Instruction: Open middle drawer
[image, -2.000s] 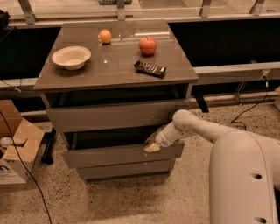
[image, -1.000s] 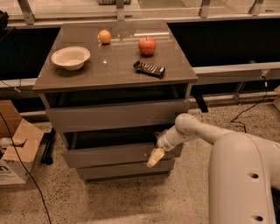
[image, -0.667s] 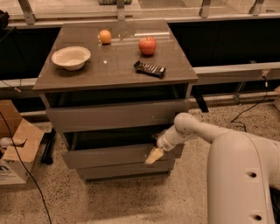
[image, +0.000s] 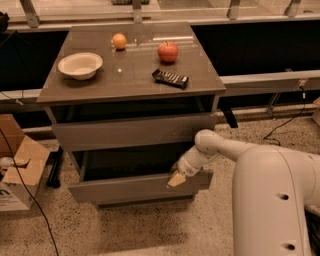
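The middle drawer (image: 125, 189) stands partway out below the front edge of the tabletop (image: 130, 80), its long front running parallel to that edge. The gripper (image: 176, 179) sits at the front's top lip, under the front right corner. Whether it is clenched or released cannot be told. Any further pull likely runs straight away from that edge.
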